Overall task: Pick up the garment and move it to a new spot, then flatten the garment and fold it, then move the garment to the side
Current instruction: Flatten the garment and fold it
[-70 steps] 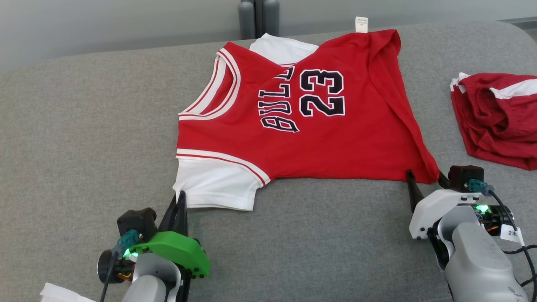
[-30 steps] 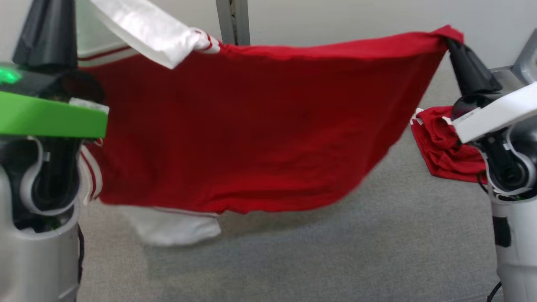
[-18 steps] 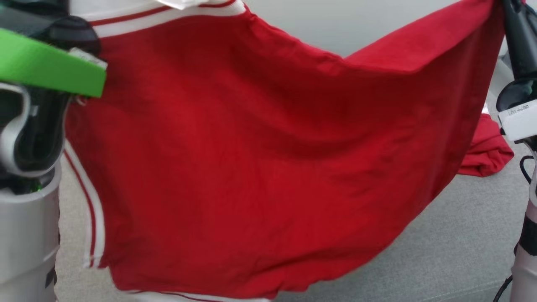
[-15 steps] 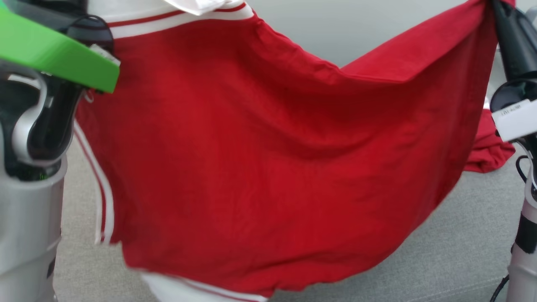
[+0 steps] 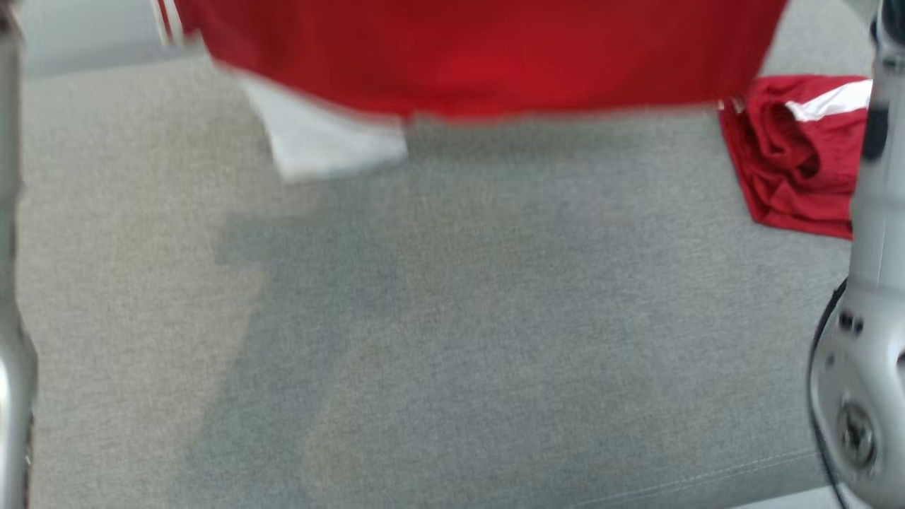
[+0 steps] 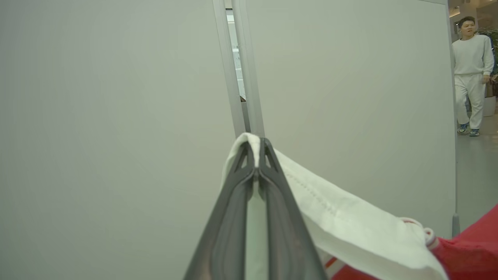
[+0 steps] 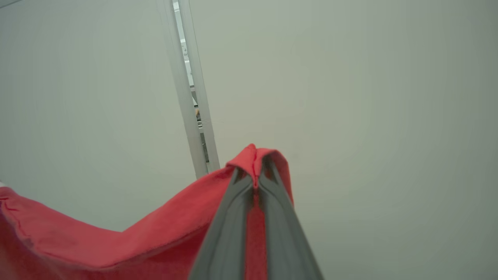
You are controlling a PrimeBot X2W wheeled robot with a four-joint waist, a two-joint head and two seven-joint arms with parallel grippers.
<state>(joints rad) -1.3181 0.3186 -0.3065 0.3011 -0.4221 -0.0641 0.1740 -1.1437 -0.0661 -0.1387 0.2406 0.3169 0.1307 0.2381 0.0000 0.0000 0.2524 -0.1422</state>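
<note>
The garment (image 5: 481, 56), a red jersey with white sleeves, hangs in the air above the grey surface; the head view catches its lower red edge and one dangling white sleeve (image 5: 325, 141). My left gripper (image 6: 256, 146) is shut on a white sleeve of the garment (image 6: 350, 221), raised in front of a pale wall. My right gripper (image 7: 256, 163) is shut on a red corner of the garment (image 7: 116, 249), which sags away to the left in that view. The head view has my two pale forearms at its left and right edges.
The grey fabric surface (image 5: 452, 318) spreads below the hanging cloth. A second crumpled red-and-white piece (image 5: 799, 155) lies at its right, beside my right forearm (image 5: 862, 318). Pale wall panels (image 6: 116, 116) stand behind. A person in white (image 6: 470, 74) walks far off.
Both grippers have risen, so the lifted garment now shows as a strip at the top and the grey surface has come into sight. Both grippers are now shut on the cloth.
</note>
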